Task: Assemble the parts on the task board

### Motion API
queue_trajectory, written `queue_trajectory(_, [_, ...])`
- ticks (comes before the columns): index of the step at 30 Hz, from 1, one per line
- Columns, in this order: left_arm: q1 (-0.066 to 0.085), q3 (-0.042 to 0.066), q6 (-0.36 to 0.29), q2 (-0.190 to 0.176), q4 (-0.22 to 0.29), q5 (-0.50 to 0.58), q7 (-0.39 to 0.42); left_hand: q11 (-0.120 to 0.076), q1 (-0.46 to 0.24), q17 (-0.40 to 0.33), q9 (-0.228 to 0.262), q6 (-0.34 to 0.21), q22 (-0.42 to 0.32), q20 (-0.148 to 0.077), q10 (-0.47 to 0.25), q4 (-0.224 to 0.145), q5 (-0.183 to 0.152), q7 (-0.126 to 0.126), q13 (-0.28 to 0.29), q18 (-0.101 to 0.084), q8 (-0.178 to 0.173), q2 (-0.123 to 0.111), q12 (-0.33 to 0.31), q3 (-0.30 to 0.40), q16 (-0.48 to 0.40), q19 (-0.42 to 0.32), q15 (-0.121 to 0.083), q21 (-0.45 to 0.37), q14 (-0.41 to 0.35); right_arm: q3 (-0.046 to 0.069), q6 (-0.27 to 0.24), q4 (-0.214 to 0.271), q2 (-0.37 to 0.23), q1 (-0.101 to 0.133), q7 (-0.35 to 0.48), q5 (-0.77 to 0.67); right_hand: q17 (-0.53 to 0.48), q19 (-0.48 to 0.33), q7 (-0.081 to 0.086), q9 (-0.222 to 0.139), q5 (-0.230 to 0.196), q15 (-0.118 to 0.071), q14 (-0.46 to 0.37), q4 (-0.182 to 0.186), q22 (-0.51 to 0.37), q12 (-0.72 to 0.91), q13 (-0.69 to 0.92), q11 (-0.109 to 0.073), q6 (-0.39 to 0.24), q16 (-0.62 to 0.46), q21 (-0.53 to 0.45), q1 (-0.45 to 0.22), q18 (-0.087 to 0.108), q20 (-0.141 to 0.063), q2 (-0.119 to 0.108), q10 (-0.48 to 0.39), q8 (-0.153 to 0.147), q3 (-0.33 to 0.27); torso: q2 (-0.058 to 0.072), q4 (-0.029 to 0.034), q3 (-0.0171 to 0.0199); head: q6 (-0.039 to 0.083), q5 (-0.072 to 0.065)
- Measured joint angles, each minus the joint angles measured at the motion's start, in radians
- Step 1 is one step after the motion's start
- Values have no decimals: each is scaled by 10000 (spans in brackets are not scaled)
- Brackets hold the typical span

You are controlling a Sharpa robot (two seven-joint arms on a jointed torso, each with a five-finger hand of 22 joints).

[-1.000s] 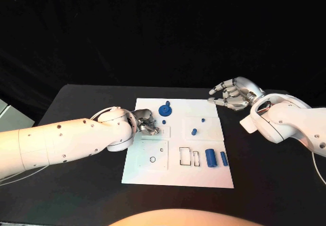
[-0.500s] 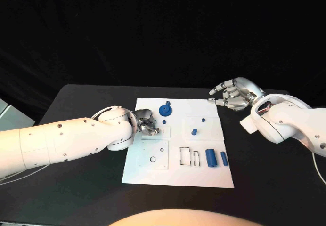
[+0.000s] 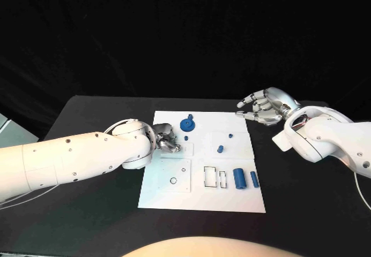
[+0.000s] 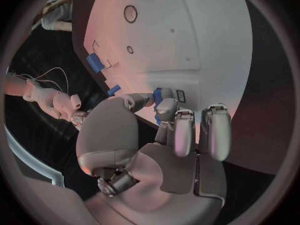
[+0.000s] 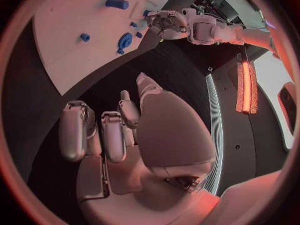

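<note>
While the task board (image 3: 202, 201) is lying in the middle of the black table (image 3: 93, 110), several blue parts are sitting on it: a round disc part (image 3: 188, 126) near the upper edge, a small peg (image 3: 220, 149) in the centre square, and two cylinders (image 3: 239, 178) lying side by side at the lower right, beside rectangular slots (image 3: 210, 177). The left hand (image 3: 164, 138) is hovering over the board's left part, fingers curled in; in the left wrist view a small blue piece (image 4: 157, 96) is showing at the fingertips, but I cannot tell if it is held. The right hand (image 3: 264, 106) is hovering off the board's upper right corner, fingers curled, holding nothing, with bare table showing under it.
</note>
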Motion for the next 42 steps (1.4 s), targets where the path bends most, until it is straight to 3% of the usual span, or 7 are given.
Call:
queue_trajectory(13, [9,2,96,142,-169,247,-27,-67,-590,-1,48,288,0,0,180,-3,-78,-170,161,0,133,-63,116,1,72,0,-74,-1,0,-2,43,-15,25,-44,-18,-1,-2,0,0,0,0,0,0,0,-1,0,0,0,0,0,0,0,0,0,0,0,0,0,-1,7,1,-27,-28])
queue_trajectory(15, [13,6,102,158,-191,270,-28,-60,-605,0,52,319,0,0,188,-230,-132,-169,175,1,106,-77,137,228,72,0,-74,-1,0,-2,51,-19,26,-53,-22,-1,-2,0,0,0,0,0,0,0,-1,0,0,0,0,0,0,0,0,0,0,0,0,0,-1,5,-2,-39,-35])
queue_trajectory(25, [17,9,111,207,-295,353,-30,-90,-984,-1,64,404,-1,-37,229,-338,-166,-232,217,1,106,-98,137,129,116,36,-108,-1,-36,-2,83,-26,27,-80,-30,-2,-3,0,0,-7,40,0,0,0,-2,0,0,0,0,0,0,0,0,0,-1,0,0,0,-1,3,-4,-45,-64])
queue_trajectory(26, [17,9,111,209,-304,361,-30,-90,-1133,-1,62,422,-1,-36,229,-689,-220,-249,228,1,106,-86,137,403,116,36,-109,-1,-36,-2,85,-27,27,-82,-31,-2,-3,0,0,-10,39,0,0,0,-2,0,0,0,0,0,0,0,0,0,-1,0,0,0,-1,3,-4,-46,-64])
queue_trajectory(30, [19,11,111,225,-334,393,-29,-90,-1263,1,33,452,-1,-36,229,-785,-221,-276,252,1,105,-103,137,245,115,36,-143,-1,-1,-2,89,-29,26,-93,-31,-2,-4,0,0,-10,39,0,0,0,-3,0,-14,0,0,0,-40,0,0,0,-1,0,39,0,0,7,-4,-51,-72])
queue_trajectory(37, [10,3,115,212,-417,410,-31,-126,-1273,7,-36,551,-1,-74,263,-23,-211,-332,370,1,-68,-115,213,-1284,150,74,-143,-1,-1,-2,95,-35,20,-101,-32,-2,-4,0,0,-10,39,0,0,0,-3,0,-14,0,0,0,-40,1,0,0,-1,0,39,0,-9,8,-10,-62,-74])
queue_trajectory(42, [6,3,115,197,-425,421,-32,-125,-1231,7,-32,602,-1,-74,263,391,-211,-316,387,1,-99,-155,213,-1914,150,73,-143,-1,-1,-2,98,-41,19,-107,-33,-2,-5,0,0,-10,39,0,0,0,-4,0,-14,0,0,0,-40,1,0,0,-1,0,39,0,-13,7,-9,-63,-87])
